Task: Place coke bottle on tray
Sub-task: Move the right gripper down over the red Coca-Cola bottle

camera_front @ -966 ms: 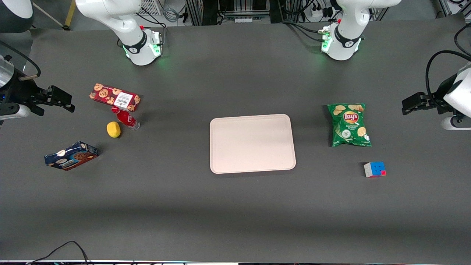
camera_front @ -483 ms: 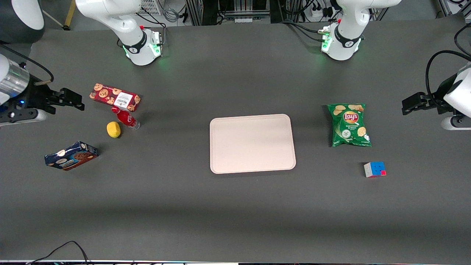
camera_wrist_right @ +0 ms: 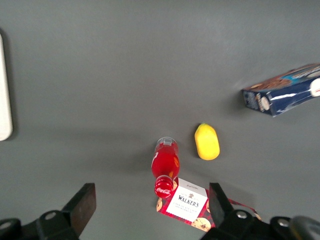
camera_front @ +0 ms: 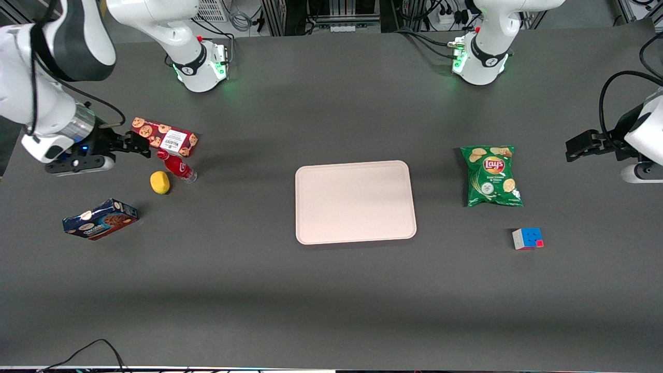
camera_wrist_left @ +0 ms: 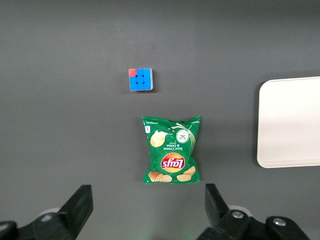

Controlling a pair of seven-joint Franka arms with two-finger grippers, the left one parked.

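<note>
- The small clear plastic coke bottle with red cap and red label [camera_front: 176,166] [camera_wrist_right: 165,167] lies on its side on the dark grey table [camera_front: 331,290], well apart from the tray and toward the working arm's end of the table.
- The bottle's cap end touches or nearly touches the red cookie box with a white label [camera_front: 162,137] [camera_wrist_right: 192,206], which lies farther from the front camera than the bottle.
- A yellow lemon [camera_front: 160,182] [camera_wrist_right: 207,142] sits just beside the bottle, slightly nearer to the front camera.
- A dark blue snack box [camera_front: 100,219] [camera_wrist_right: 285,90] rests near the lemon, nearer still to the front camera.
- The large flat pale pinkish-beige rectangular tray with rounded corners [camera_front: 355,202] [camera_wrist_left: 290,122] lies at the table's middle, nothing on it.
- The black claw [camera_front: 135,145] [camera_wrist_right: 152,212] hangs above the table, near the bottle and close to the cookie box's end; its fingers stand wide apart and hold nothing.
- A green chip bag [camera_front: 491,175] [camera_wrist_left: 171,149] lies toward the parked arm's end of the table from the tray.
- A multicoloured puzzle cube [camera_front: 527,238] [camera_wrist_left: 140,79] sits near the chip bag, nearer to the front camera.
</note>
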